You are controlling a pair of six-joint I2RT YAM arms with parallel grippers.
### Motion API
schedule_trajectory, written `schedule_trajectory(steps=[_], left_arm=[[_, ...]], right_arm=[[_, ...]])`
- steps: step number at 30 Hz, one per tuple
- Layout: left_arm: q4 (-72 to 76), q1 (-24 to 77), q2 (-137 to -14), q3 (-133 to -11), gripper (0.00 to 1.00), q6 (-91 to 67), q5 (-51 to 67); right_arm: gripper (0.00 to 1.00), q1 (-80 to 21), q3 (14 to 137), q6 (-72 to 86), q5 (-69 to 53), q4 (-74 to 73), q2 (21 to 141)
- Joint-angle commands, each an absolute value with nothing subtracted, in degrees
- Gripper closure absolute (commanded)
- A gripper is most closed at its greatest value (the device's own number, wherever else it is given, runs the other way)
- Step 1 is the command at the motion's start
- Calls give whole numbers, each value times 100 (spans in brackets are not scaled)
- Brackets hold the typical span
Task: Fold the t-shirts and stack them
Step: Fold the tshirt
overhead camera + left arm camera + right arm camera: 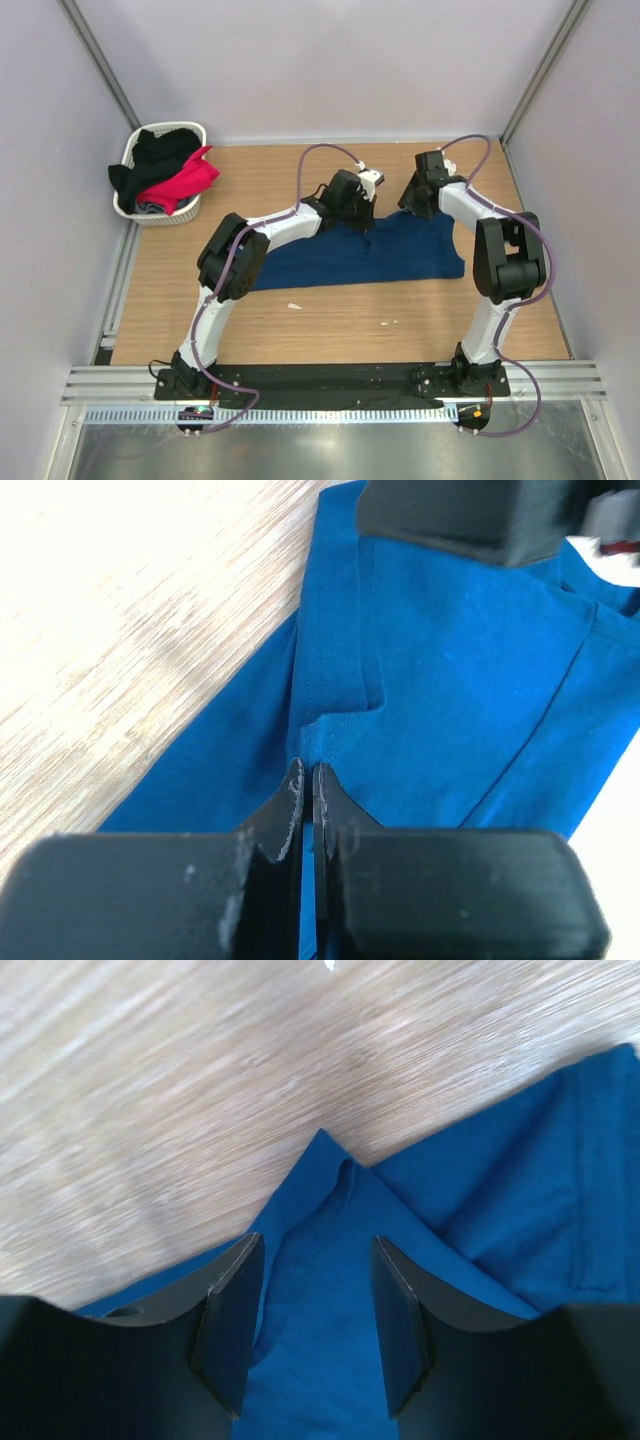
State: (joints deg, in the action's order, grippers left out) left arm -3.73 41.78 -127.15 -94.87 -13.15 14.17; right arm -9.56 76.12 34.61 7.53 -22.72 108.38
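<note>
The navy blue t-shirt (385, 258) lies spread across the middle of the wooden table; its chest print does not show. My left gripper (357, 215) is at the shirt's far edge near the middle, and in the left wrist view (307, 772) its jaws are shut on a thin fold of the blue fabric (450, 680) beside a hemmed seam. My right gripper (416, 205) is at the shirt's far right edge. In the right wrist view (317, 1245) it is open, with a raised pointed fold of blue fabric (330, 1290) between its jaws. A bright pink t-shirt (188, 180) and a black one (160, 150) lie in the basket.
The small white woven basket (135, 212) stands at the far left corner of the table. Two small white scraps (295, 305) lie on the wood near the shirt's front edge. Grey walls enclose the table on three sides. A metal rail runs along the near edge.
</note>
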Motion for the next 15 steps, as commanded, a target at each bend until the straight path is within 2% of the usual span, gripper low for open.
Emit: schedule_trajectory(steps=[1, 15], left_arm=[[-53, 4184, -12305, -9369, 100, -1231, 1503], [-88, 4192, -12261, -9308, 100, -1178, 1520]], right_arm=[[47, -923, 7471, 3401, 975, -2066, 10327], [54, -896, 7620, 3358, 984, -1714, 10986]])
